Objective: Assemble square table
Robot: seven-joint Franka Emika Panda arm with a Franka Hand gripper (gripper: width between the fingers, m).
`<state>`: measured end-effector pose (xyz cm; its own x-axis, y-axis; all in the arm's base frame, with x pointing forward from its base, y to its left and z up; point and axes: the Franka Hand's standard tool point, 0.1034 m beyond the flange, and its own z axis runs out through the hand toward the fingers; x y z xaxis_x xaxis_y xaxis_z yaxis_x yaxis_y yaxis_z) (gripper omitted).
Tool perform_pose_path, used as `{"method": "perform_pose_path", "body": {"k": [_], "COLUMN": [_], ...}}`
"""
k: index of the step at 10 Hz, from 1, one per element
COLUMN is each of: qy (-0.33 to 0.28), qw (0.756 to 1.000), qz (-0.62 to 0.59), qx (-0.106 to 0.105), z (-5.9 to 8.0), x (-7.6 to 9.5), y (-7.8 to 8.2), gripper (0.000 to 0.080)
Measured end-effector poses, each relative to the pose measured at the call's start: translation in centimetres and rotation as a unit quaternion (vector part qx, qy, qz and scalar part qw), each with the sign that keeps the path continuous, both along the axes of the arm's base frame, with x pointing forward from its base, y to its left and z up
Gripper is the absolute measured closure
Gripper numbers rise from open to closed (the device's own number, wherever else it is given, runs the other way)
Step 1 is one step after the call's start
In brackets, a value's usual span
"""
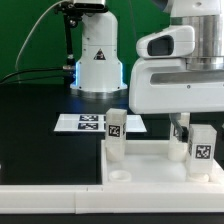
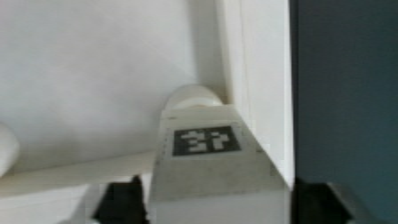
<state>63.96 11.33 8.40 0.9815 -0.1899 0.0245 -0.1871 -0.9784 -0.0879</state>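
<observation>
wrist view: the gripper (image 2: 217, 198) was closing on a leg (image 2: 210, 150). its dark fingers (image 2: 121, 200) lay at both sides of the leg, with no gap i could make out. the leg pointed down at the slab (image 2: 89, 80) of the square table, with its rounded end just beside the raised rim (image 2: 260, 60). the leg hid whatever lay under it, so i could not tell whether the end sat in a corner hole or only on the surface.

exterior view: the slab lay at the exterior view's right, between the marker board (image 1: 75, 122) and the long rail (image 1: 60, 202). a second leg (image 1: 116, 135) stood upright at the slab's far corner, toward the exterior view's left. an open hole (image 1: 118, 176) showed at the nearer corner.

hazards, as i judged them:
1. an off-centre end would land on the rim or the flat, and downward force would then tip the leg in the grip.
2. a tilted leg would jam when turned or pushed into its hole.
3. i saw nothing clamping the slab, so side load from the arm could slide it and spoil the alignment.
4. a jolt to the slab could topple the second leg if it was seated loosely.
5. letting go before the leg was seated would leave it free to fall.
</observation>
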Motion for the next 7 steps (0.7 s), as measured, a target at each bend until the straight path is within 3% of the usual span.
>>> {"method": "perform_pose_path", "body": {"k": [1, 4, 6, 7], "qy": [0.004, 0.011, 0.016, 0.023], "qw": [0.999, 0.99, 0.95, 0.919], "qz": [-0.049, -0.14, -0.313, -0.394], "qx": [0.001, 0.005, 0.004, 0.013], "z": [-0.03, -0.04, -0.15, -0.15], "x": [-0.01, 0.0, 0.01, 0.02], "y": [-0.16, -0.14, 0.02, 0.02], "gripper": [0.0514, 0.0514, 0.0514, 0.0514]}}
